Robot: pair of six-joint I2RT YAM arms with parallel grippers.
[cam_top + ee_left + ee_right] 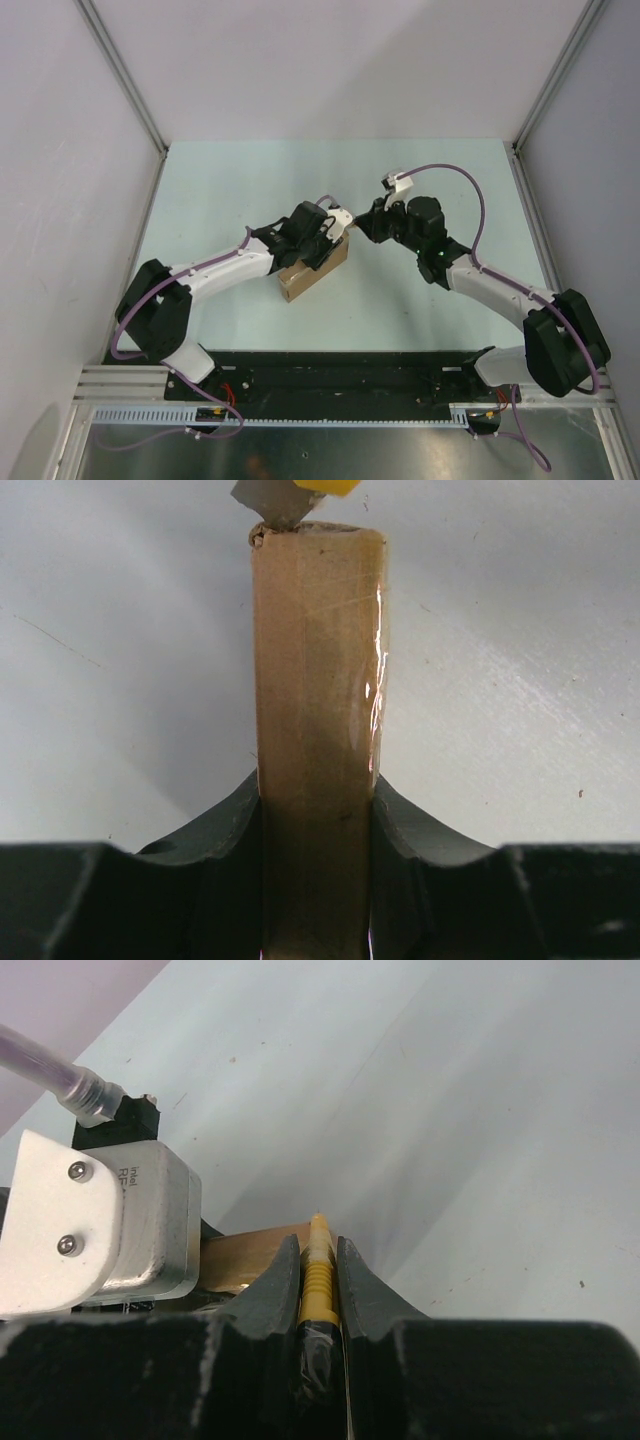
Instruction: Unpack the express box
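So that its taped edge can presumably be slit, the express box (312, 272) sits at the top view's centre, clamped by the left gripper (318, 780), while the right gripper (320, 1260), closed on a utility knife (318, 1285), sets the blade (275, 502) against its far corner.

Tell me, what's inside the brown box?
Nothing inside shows: the box is shut and taped over, clamped by the left end effector. A knife pokes at its far corner.
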